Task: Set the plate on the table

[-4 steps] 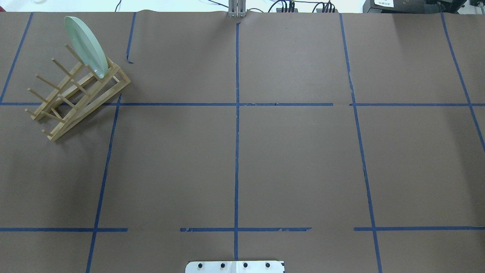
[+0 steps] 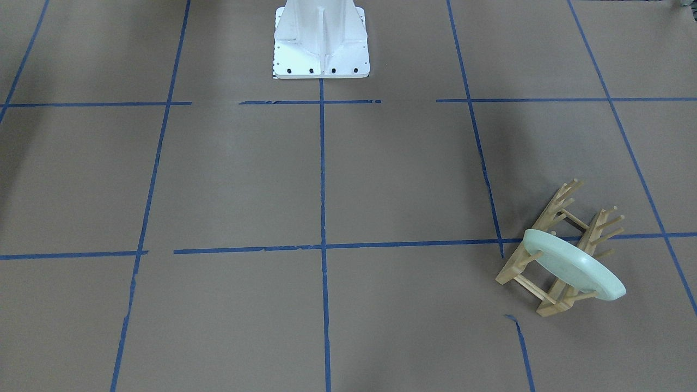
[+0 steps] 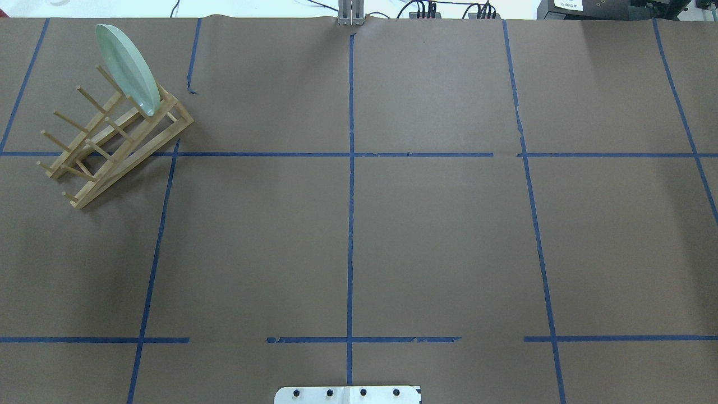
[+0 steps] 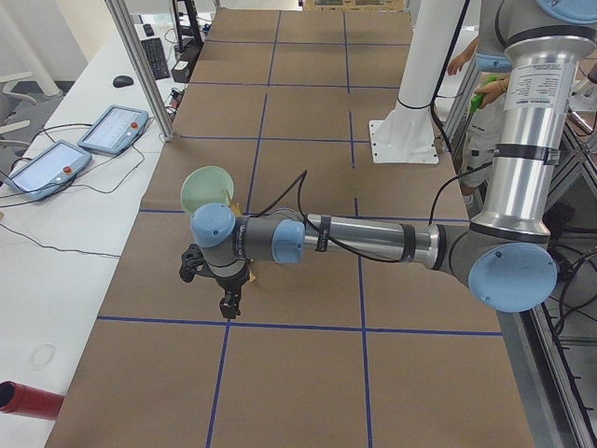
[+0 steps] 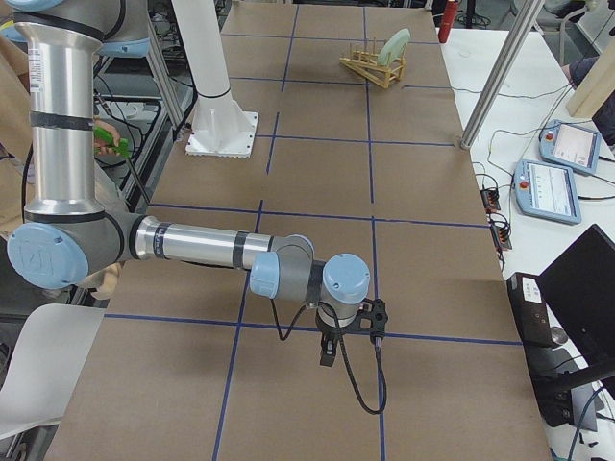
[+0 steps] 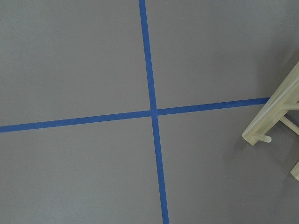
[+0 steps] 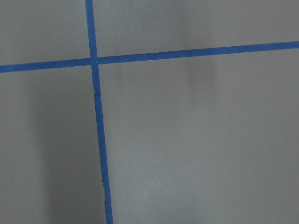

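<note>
plate is on edge in the wooden peg rack, in the slot at the rack's upper end, upper left of the overhead view. It leans, not upright. The front-facing view has the same pair at lower right and shows more of the plate's face, tilted over the pegs. The rack sits on the worktop, and the plate is not on the paper itself. Overhead and front-facing show only the white base of the robot; the arms appear only in the side views. In the left side view the near arm is stretched out low, with the left end effector pointing down just below the plate in frame; the arm covers most of the rack. In the right side view the right end effector points down near a blue tape line at lower centre, well apart from the plate at top of frame. The left wrist cam shows a tape cross plus a rack corner at the right edge. The right wrist cam shows a tape cross on paper. Fingers are out of frame in both wrist cams, so I cannot tell how far either end effector is open, but neither has hold of anything.
</note>
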Robot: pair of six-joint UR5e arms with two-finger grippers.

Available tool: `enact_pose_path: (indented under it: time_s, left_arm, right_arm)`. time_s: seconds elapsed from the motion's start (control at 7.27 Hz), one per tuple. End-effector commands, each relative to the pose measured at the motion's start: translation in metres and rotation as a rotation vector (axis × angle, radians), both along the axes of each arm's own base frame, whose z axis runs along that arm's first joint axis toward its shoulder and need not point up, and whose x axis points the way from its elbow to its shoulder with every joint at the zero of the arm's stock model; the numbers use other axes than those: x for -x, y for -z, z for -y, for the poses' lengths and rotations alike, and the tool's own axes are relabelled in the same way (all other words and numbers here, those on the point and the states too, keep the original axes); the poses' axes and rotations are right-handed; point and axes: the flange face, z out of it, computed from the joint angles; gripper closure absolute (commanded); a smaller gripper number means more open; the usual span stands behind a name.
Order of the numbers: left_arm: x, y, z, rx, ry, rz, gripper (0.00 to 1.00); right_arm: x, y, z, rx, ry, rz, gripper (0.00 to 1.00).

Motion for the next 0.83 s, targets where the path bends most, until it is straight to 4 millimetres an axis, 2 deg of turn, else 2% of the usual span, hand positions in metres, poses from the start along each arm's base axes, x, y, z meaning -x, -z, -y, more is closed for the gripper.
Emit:
enact_pose_path:
  time_s: [0.0, 0.14, 0.28, 0.41, 0.55, 0.69]
  left_arm:
    - [0.004, -0.004, -0.003, -0.018, 0.006, 0.001, 0.00]
    - [0.007, -0.012, -0.013, -0.009, 0.012, -0.006, 0.00]
    - [0.002, -0.007, -0.004, -0.041, 0.004, -0.012, 0.00]
    - [-0.003, 0.020, -0.003, -0.011, 0.072, -0.104, 0.00]
    - [-0.011, 0.066, -0.004, 0.055, 0.155, -0.228, 0.00]
    - [-0.013, 0.107, 0.014, 0.094, 0.271, -0.267, 0.00]
  right_arm:
    - [0.000, 0.000, 0.000, 0.000, 0.000, 0.000, 0.00]
    - [0.000, 0.000, 0.000, 0.000, 0.000, 0.000, 0.00]
    - [0.000, 0.000, 0.000, 0.000, 0.000, 0.000, 0.00]
    - [0.000, 0.000, 0.000, 0.000, 0.000, 0.000, 0.00]
    - [0.000, 0.000, 0.000, 0.000, 0.000, 0.000, 0.00]
    - [0.000, 0.000, 0.000, 0.000, 0.000, 0.000, 0.00]
